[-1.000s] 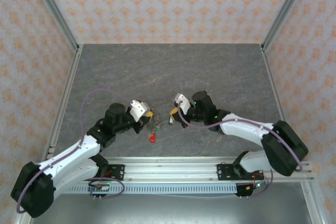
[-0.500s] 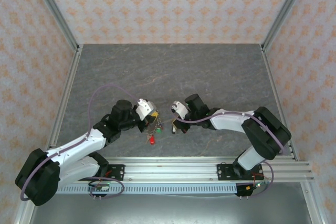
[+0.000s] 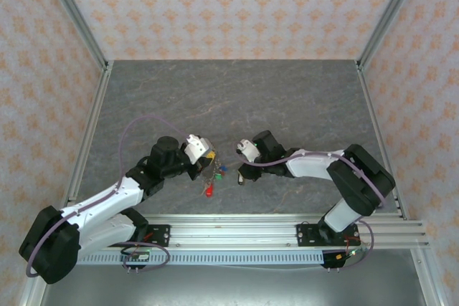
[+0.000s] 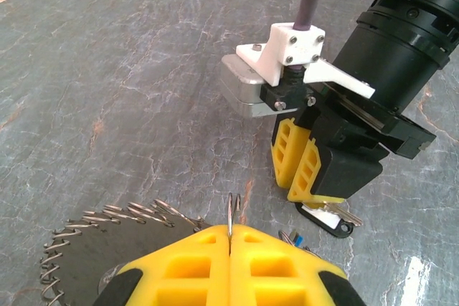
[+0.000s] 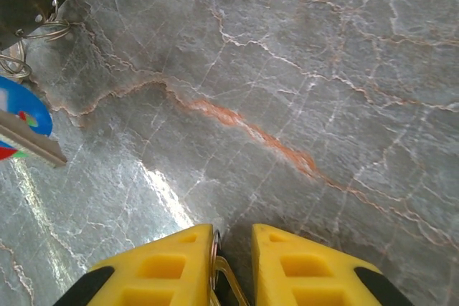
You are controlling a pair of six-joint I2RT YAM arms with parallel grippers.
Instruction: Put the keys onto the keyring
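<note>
Keyring [image 4: 122,213]: flat dark-grey disc, toothed rim, clamped in left gripper [image 4: 229,234]. Right gripper [image 5: 233,241] jaws stand slightly apart in its wrist view; left wrist view adds a black key [image 4: 326,221] beneath it.

Grey veined tabletop [image 3: 287,98], orange-patterned walls [image 3: 229,5], aluminium rail [image 3: 237,226] along the near edge.

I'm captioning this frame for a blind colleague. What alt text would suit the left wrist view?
The yellow-tipped left gripper is shut on the keyring, whose ribbed rim fans out beside it. Facing it, the right gripper points down at the grey marbled table, jaws slightly apart, just above a black-headed key.
</note>
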